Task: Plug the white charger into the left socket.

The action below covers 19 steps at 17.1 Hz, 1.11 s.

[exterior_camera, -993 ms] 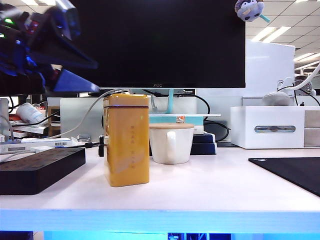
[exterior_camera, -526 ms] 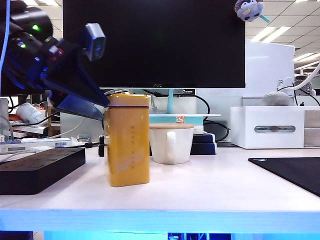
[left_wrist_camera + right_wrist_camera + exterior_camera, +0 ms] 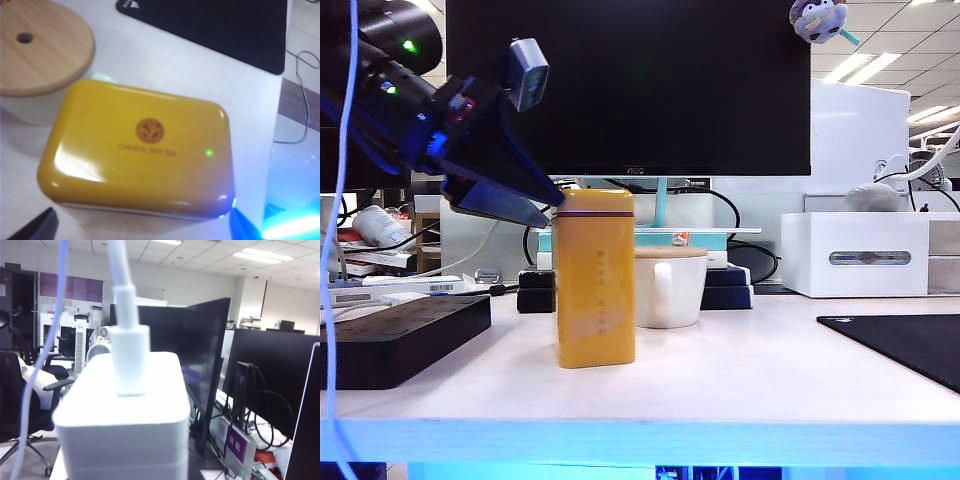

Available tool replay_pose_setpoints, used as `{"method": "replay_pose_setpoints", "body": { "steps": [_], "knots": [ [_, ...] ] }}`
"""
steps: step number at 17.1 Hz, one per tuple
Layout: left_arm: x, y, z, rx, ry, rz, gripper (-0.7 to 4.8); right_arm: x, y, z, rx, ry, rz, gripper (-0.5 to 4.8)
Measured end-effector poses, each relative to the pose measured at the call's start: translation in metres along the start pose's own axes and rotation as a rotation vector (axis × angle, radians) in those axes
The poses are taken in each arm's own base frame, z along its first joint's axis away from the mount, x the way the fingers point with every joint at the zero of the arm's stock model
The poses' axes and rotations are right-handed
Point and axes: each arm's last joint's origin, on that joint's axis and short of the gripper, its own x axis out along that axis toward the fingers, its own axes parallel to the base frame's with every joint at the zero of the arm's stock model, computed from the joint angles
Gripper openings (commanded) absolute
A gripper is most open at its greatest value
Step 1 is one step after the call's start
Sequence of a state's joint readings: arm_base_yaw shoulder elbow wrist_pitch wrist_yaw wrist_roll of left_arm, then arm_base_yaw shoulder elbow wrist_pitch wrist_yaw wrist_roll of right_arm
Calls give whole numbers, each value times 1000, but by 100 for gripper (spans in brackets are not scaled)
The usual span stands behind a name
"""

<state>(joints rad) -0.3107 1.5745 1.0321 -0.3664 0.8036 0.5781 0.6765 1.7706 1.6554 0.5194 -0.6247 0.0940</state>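
Observation:
The white charger (image 3: 125,415) fills the right wrist view, raised in the air with its thin white cable (image 3: 120,270) rising from it. My right gripper is shut on the charger; its fingers are hidden behind the block, and the gripper is out of the exterior view. The black power strip (image 3: 400,340) lies at the left of the table. I see it from the side, so the left socket on its top is hidden. My left gripper (image 3: 548,212) hangs open at the top left edge of a yellow tea tin (image 3: 595,280), with one fingertip on either side of the tin (image 3: 140,150).
A white mug with a wooden lid (image 3: 670,285) stands just behind the tin, to its right. A black mat (image 3: 910,345) lies at the right. A white box with a slot (image 3: 855,255) and a large monitor (image 3: 630,85) stand at the back.
My left arm has swung to the right and down onto the yellow tin. The tin has slid to the right and now overlaps the mug.

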Motion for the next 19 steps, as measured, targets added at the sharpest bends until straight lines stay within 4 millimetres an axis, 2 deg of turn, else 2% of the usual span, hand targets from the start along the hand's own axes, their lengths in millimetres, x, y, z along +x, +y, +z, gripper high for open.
{"method": "replay_pose_setpoints", "body": {
  "steps": [4, 6, 7, 9, 16, 19],
  "knots": [
    [15, -9, 6, 29, 0, -36, 479, -1, 1, 7, -17, -33, 3, 89],
    [30, -21, 14, 86, -10, -72, 479, -2, 2, 10, -14, -41, 5, 89],
    [44, -31, 21, 145, -5, -68, 479, -2, 2, 10, -5, -43, 5, 89],
    [53, -38, 26, 182, -10, -69, 479, -2, 2, 10, 0, -42, 8, 89],
    [52, -35, 27, 99, -4, -11, 479, -2, 3, 13, 4, -46, 12, 89],
    [52, -32, 26, 60, 35, 84, 479, -3, 3, 13, 2, -47, 12, 89]
  ]
}}
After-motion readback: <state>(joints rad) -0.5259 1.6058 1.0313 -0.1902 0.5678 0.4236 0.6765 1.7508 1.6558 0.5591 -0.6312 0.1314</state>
